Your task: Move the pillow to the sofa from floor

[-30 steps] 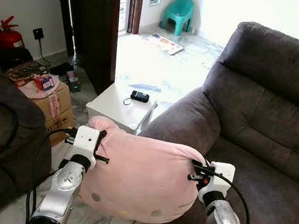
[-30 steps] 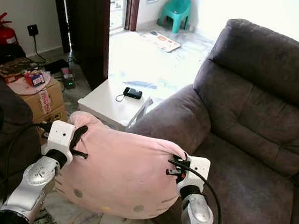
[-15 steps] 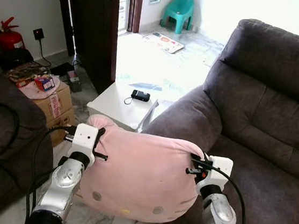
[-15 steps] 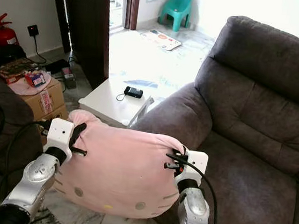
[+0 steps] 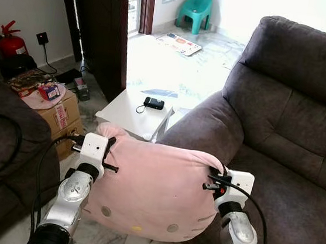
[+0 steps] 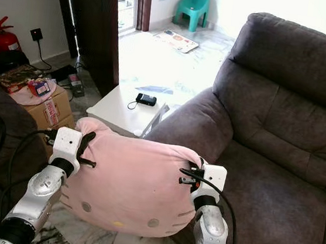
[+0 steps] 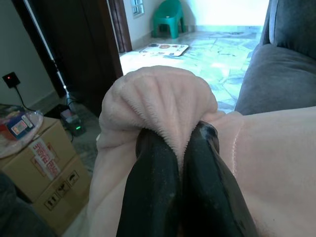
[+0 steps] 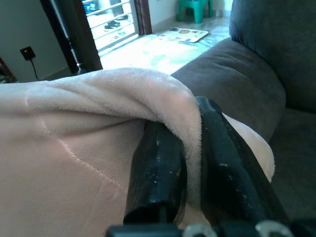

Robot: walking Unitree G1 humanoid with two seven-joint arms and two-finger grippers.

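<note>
A pink pillow with a cat face hangs in the air between my two arms, just in front of the arm of a dark grey sofa. My left gripper is shut on the pillow's upper left corner; the fabric bunches over its black fingers. At the upper right corner my right gripper is shut on a fold of the plush. The pillow's lower edge is clear of the floor.
A low white table with a small black device stands beyond the pillow. Left are a second dark sofa, a cardboard box and a red fire extinguisher. A teal plastic chair stands far back.
The view has shifted a little, so the camera moved. The pillow stays held between both grippers, still at about the same height in the picture and close against the sofa arm.
</note>
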